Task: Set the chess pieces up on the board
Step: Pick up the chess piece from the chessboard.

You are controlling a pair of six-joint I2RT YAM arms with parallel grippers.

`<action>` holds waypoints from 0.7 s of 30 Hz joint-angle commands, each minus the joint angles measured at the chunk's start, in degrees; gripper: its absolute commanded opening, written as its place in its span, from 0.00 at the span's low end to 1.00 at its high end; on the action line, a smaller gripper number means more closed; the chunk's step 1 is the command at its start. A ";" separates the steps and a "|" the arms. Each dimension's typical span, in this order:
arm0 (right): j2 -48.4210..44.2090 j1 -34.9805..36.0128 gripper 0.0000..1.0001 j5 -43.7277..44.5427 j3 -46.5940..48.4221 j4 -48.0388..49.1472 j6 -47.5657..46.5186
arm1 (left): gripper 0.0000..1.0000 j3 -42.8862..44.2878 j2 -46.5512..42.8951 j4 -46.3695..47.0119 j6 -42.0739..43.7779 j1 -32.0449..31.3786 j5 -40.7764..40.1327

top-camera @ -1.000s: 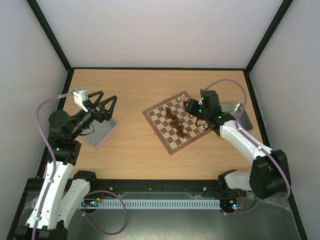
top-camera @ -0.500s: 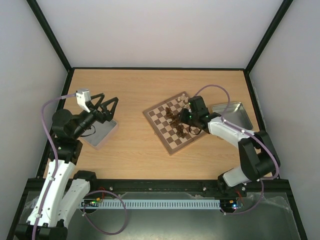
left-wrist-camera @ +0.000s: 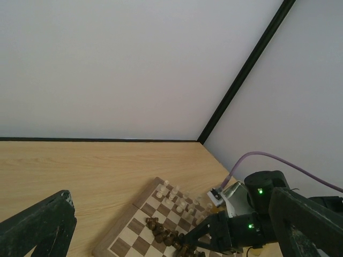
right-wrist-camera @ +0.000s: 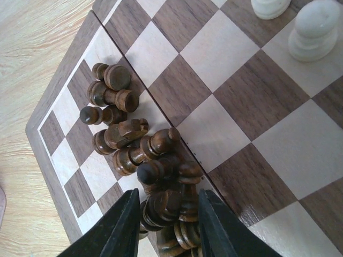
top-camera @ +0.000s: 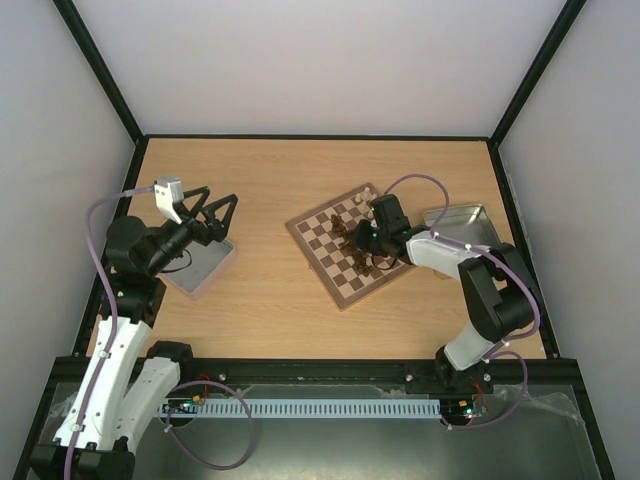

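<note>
Chess pieces (right-wrist-camera: pixel 153 179), the dark brown ones, lie tumbled on their sides in a heap near the middle of the board (top-camera: pixel 335 275). A few cream-white pieces (right-wrist-camera: pixel 316 29) stand upright along its far edge. The checkered board sits askew on the wooden table (top-camera: pixel 260 175), right of centre, with a shallow metal tin (top-camera: pixel 470 222) just beyond its right corner. The right gripper (right-wrist-camera: pixel 169 227) is low over the near end of the heap, one finger on each side of several overlapping pieces. The fingers are partly apart, and it cannot be told whether they already pinch anything. The left gripper (top-camera: pixel 218 196) hangs with its fingers spread wide above a second grey tin (top-camera: pixel 205 270) at the table's left side, well away from the board and holding nothing. The step in hand appears to be lifting one dark piece out of the tangle. To do it well, the fingers should probably close on a single piece across its narrow stem, not on the whole cluster. A straight upward lift would avoid dragging neighbours or knocking the standing white pieces. The piece then needs turning upright before it is set on its square.
</note>
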 commanded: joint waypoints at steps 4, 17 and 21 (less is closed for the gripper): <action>1.51 0.26 0.23 -0.08 0.39 4.54 1.40 | 1.00 -0.17 0.50 0.79 0.51 0.77 0.11; -7.37 0.33 0.11 6.24 -2.31 6.79 -0.02 | 1.00 -0.42 0.64 0.67 0.36 0.99 0.24; -10.64 0.87 0.11 9.44 -2.54 6.27 -2.26 | 1.00 -0.57 1.06 0.76 0.16 1.01 0.67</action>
